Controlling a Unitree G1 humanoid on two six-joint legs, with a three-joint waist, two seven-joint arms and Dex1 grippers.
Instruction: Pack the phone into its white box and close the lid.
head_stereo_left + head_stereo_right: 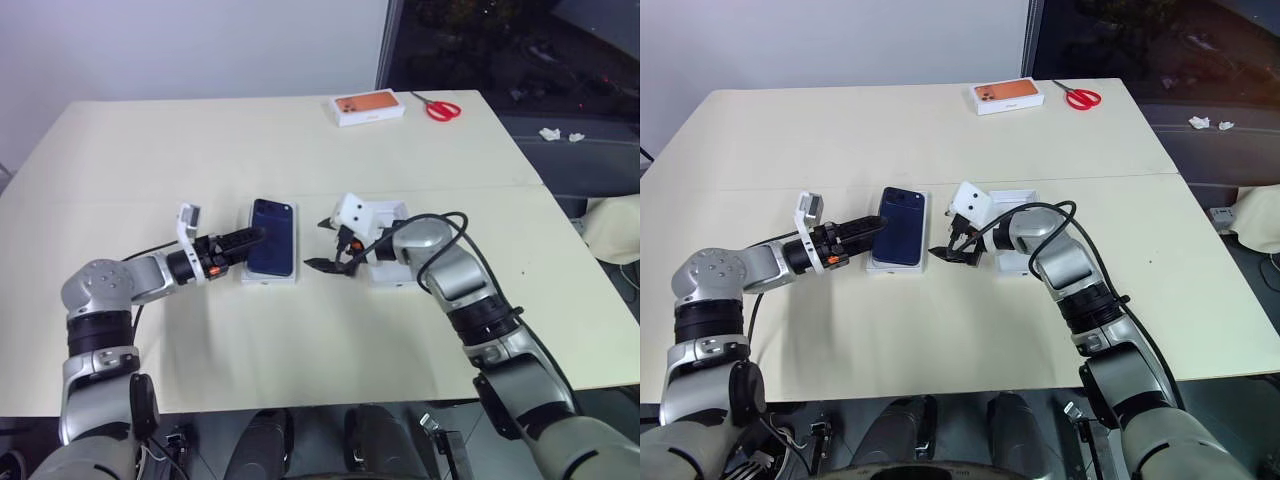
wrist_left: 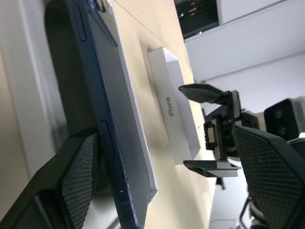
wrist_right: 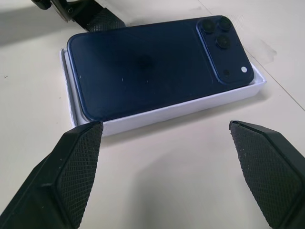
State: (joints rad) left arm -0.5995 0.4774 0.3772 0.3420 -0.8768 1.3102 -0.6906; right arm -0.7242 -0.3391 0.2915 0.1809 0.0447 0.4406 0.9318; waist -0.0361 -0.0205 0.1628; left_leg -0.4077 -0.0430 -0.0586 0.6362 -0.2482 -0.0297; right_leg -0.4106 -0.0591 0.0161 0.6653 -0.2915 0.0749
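Grippers both spread wide, holding nothing. Left gripper (image 1: 243, 240) sits at the phone's left edge, one ribbed black fingertip (image 2: 78, 167) against its side. Right gripper (image 1: 331, 247) hovers just right of the white box (image 3: 181, 109), apart from it. Phone (image 1: 272, 236) lies camera-side up in the box, one long edge apparently riding high, so probably not fully seated. Lid (image 2: 174, 107) lies on the table (image 1: 300, 340) beside the right arm, not yet on; seating and closing remain. Phone is a glossy navy slab, the box matte white cardboard.

The 2 head views look down over the table (image 1: 300, 350); both wrist views face the phone (image 3: 143, 71) closely.
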